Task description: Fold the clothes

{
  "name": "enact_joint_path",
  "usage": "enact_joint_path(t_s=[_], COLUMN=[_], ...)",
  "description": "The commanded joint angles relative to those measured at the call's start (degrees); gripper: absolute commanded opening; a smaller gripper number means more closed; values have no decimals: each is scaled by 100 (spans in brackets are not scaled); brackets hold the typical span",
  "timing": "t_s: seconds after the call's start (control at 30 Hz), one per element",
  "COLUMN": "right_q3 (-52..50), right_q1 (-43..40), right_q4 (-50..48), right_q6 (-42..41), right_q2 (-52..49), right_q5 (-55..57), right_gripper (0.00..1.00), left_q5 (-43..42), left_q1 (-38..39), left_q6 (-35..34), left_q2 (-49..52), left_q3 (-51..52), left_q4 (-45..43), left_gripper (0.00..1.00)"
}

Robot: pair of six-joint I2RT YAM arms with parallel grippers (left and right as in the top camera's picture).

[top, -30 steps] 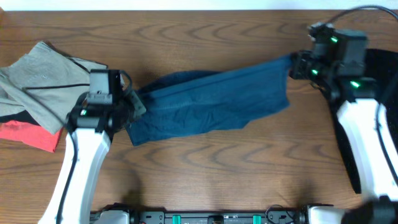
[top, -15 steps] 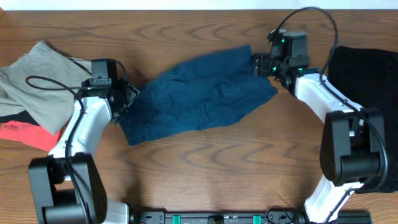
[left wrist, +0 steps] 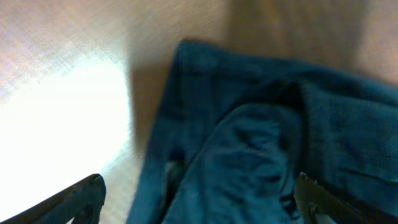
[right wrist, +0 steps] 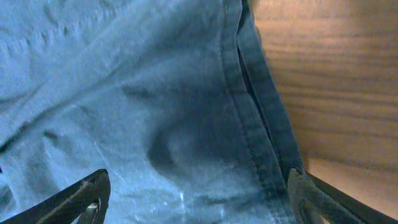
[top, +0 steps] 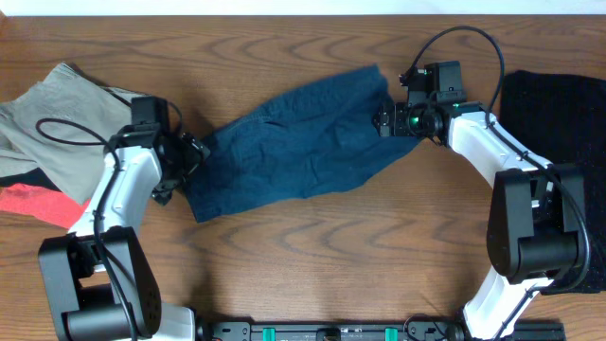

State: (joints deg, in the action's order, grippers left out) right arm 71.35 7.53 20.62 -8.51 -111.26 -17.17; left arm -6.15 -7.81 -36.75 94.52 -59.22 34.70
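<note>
- The dark navy garment (top: 294, 142) is spread wrinkled and slanted across the middle of the table (top: 312, 256).
- The left gripper (top: 192, 154) is placed at its left end, jaws wide apart over the cloth.
- The right gripper (top: 383, 118) is placed at its upper right corner, jaws also wide, with the seamed hem between them.
- A khaki-grey piece (top: 57, 123) and a coral-red piece (top: 38, 201) are piled well to its left.

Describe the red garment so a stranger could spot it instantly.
Go to the left edge of the wooden table in the overhead view, where a khaki-grey garment lies crumpled. Sticking out from its side nearer the robot's base is the coral-red piece. It alone is bright red; its neighbour is dull khaki-grey.
</note>
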Motion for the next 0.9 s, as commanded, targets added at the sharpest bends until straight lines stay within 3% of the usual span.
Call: enact_joint_path(t_s=[0.0, 0.13, 0.3, 0.53, 0.77, 0.83, 0.87], right_q3=[81, 81, 81, 79, 79, 79, 79], right_q1=[42, 42, 42, 42, 70, 111, 136], right_q4=[109, 170, 195, 304, 385, 382, 380], right_q6=[90, 90, 90, 92, 96, 103, 140], right_q2=[90, 90, 90, 90, 87, 87, 87], right_q5=[63, 131, 131, 133, 175, 173, 173], right_gripper=[90, 91, 92, 92, 87, 82, 79], left_q5=[-1246, -1547, -1547, -1196, -1209, -1296, -1384], left_q1=[-225, -317, -219, -66, -59, -44, -44], left_q6=[1001, 1381, 1381, 1346, 1246, 1252, 1257], left_q2=[31, 33, 142, 780, 1325, 1375, 1377], left_q3=[-26, -24, 17, 39, 39, 39, 39], left_q4=[-297, -317, -103, -468, 20, 96, 109], left_gripper=[98, 98, 98, 97, 99, 79, 59])
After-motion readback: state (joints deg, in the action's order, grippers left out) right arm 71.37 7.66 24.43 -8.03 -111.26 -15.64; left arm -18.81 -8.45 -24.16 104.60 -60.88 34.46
